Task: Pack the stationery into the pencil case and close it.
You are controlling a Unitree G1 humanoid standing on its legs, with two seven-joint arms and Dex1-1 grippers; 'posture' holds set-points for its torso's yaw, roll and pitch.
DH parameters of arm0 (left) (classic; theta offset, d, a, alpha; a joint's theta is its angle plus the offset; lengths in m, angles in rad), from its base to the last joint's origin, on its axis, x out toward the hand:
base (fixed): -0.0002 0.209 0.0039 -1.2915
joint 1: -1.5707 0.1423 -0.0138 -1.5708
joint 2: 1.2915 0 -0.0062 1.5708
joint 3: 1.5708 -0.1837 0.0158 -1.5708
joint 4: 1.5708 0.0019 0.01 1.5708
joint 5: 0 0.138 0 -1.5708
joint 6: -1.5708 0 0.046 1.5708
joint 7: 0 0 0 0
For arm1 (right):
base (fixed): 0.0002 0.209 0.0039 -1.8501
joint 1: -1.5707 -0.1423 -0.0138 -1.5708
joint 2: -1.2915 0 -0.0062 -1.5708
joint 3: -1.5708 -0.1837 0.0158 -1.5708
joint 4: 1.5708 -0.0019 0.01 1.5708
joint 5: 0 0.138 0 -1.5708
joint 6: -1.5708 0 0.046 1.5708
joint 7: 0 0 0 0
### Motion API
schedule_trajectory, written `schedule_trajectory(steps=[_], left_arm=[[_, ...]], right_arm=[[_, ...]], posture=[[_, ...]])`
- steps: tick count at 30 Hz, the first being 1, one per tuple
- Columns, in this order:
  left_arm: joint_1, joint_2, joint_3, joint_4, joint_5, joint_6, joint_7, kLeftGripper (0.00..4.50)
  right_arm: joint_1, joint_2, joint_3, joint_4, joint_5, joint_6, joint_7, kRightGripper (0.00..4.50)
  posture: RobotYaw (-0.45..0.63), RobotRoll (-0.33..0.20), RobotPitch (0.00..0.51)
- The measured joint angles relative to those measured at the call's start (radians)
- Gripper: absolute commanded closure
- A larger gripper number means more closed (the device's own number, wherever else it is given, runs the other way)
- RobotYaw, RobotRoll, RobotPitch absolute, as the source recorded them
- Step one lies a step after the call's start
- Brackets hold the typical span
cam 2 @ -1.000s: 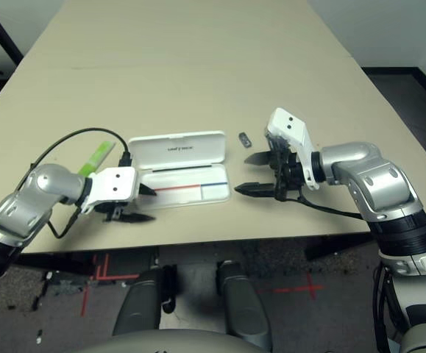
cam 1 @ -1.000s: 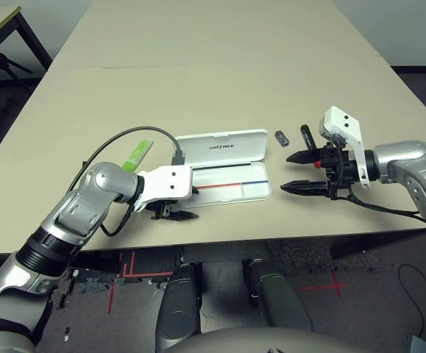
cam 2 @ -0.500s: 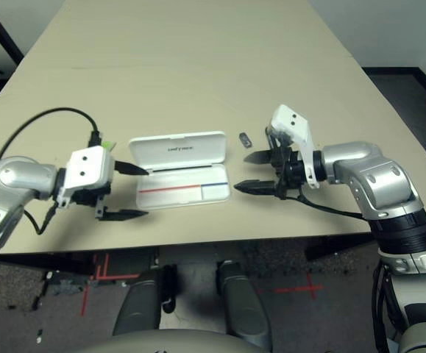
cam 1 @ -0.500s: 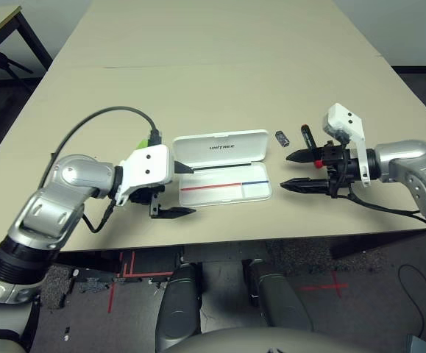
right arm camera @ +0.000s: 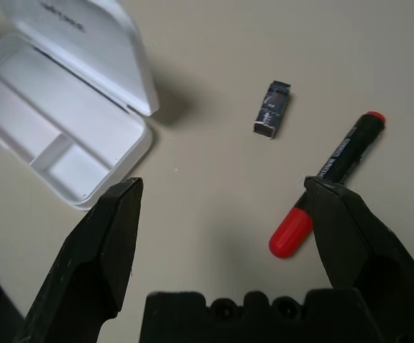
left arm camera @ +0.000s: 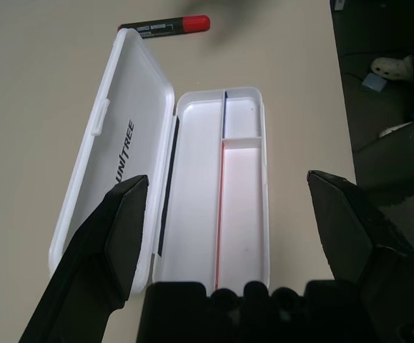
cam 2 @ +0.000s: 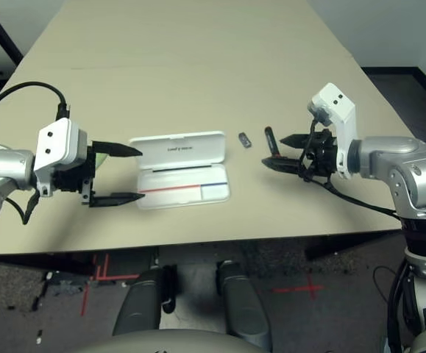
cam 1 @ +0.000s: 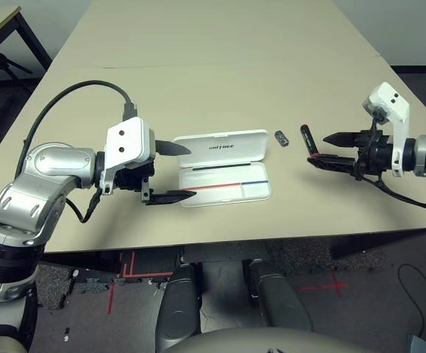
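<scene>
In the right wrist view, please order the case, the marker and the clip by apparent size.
1. Case, largest, though the picture's edge cuts it off.
2. Marker, partly hidden behind a hand finger.
3. Clip, clearly smallest.

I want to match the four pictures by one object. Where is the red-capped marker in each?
Left eye view: marker lies right of the open pencil case.
Right eye view: same place.
Left wrist view: beyond the case lid.
Right wrist view: between the right gripper's fingers.
Shared landmark: the case.
</scene>
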Motion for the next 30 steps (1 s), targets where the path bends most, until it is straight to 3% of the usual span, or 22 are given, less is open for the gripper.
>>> schedule_trajectory(steps=[3,13,30], left_arm=[[-0.001,-0.002,0.000,0.000,-0.006,0.000,0.005,0.03],[-0.007,-0.004,-0.001,-0.002,-0.020,0.000,0.018,0.03],[-0.005,-0.005,-0.015,-0.013,-0.019,0.000,0.034,0.03]], right_arm=[[-0.021,0.032,-0.001,0.006,-0.012,0.061,-0.091,0.00],[-0.245,0.124,-0.002,0.234,-0.106,0.307,-0.371,0.00],[-0.352,0.248,0.063,0.556,-0.194,0.196,-0.418,0.00]], posture=[[-0.07,0.000,0.140],[-0.07,0.000,0.138],[-0.04,0.000,0.139]])
